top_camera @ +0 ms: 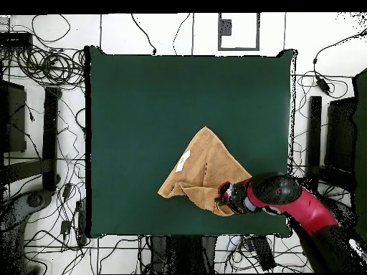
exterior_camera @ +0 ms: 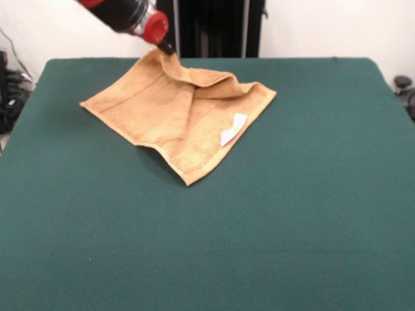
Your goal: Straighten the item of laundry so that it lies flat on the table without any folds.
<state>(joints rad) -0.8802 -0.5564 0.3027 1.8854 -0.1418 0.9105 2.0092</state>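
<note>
Sawyer's gripper [exterior_camera: 170, 52] meets a raised corner of the folded tan hand towel [exterior_camera: 175, 116]; finger position unclear on green table [exterior_camera: 292, 214]

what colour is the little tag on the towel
White, on the tan-orange towel; the tag shows best in the front view.

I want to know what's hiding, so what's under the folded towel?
Only the green table shows around the towel. Its folded layers cover whatever lies beneath, so that can't be seen.
</note>
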